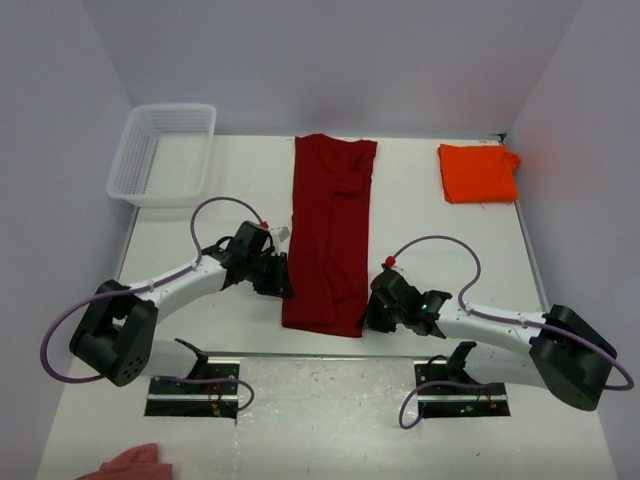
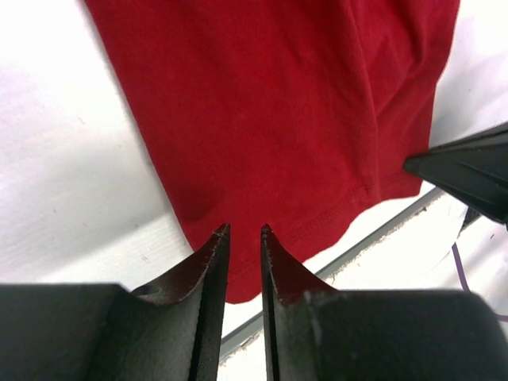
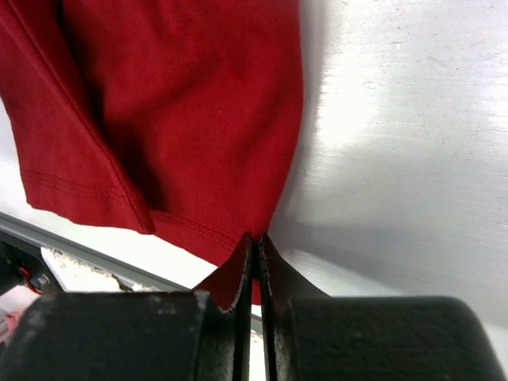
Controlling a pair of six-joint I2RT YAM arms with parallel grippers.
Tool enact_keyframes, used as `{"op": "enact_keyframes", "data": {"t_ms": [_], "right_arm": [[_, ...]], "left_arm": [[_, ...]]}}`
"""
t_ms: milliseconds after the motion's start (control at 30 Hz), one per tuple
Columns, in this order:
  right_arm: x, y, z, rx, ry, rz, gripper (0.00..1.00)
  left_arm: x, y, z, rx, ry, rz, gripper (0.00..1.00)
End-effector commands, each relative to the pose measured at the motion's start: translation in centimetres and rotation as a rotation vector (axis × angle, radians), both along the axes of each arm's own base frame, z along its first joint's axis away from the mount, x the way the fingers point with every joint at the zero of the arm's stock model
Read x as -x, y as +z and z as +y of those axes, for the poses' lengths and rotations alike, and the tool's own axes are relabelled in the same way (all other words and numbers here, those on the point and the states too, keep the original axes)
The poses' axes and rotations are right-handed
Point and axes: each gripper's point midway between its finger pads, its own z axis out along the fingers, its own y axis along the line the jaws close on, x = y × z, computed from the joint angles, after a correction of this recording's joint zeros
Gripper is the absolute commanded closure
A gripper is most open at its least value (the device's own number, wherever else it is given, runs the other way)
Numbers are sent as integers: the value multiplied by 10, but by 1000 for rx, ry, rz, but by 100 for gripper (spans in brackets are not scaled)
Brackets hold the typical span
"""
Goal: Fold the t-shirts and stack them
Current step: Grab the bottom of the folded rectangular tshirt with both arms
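Crimson t-shirt (image 1: pixel 330 235) lies lengthwise mid table (image 1: pixel 430 260), right gripper (image 3: pixel 254 238) pinched tight on its near right hem corner, left gripper (image 2: pixel 243 228) just a narrow slit over the near left corner, orange t-shirt (image 1: pixel 477 172) folded at the far right.

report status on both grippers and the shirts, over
Right gripper shut on near hem corner of dark crimson cloth t-shirt. Left gripper slightly parted over other corner. Folded orange cloth t-shirt far right, nothing between.

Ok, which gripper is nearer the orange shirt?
Right. The right gripper grips the red shirt's near right corner, toward the orange shirt; the left gripper is across the red shirt.
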Motion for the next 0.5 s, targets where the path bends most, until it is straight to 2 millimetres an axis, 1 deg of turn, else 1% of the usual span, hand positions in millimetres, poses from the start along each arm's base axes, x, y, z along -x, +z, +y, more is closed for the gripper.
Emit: {"op": "enact_keyframes", "data": {"t_ms": [0, 100, 233, 333, 367, 467], "right_arm": [[1, -3, -4, 24, -13, 6, 100], [1, -5, -3, 34, -5, 11, 100], [1, -5, -2, 30, -4, 12, 100], [1, -3, -3, 26, -4, 5, 100], [1, -3, -4, 26, -6, 0, 100], [2, -3, -7, 30, -13, -3, 100]], "left_arm": [[10, 10, -4, 24, -15, -10, 76], [18, 14, -5, 32, -19, -12, 71], [26, 11, 2, 0, -4, 14, 63], [28, 10, 11, -50, 26, 19, 55], [27, 8, 15, -70, 43, 13, 48], [31, 1, 22, -109, 63, 36, 46]]}}
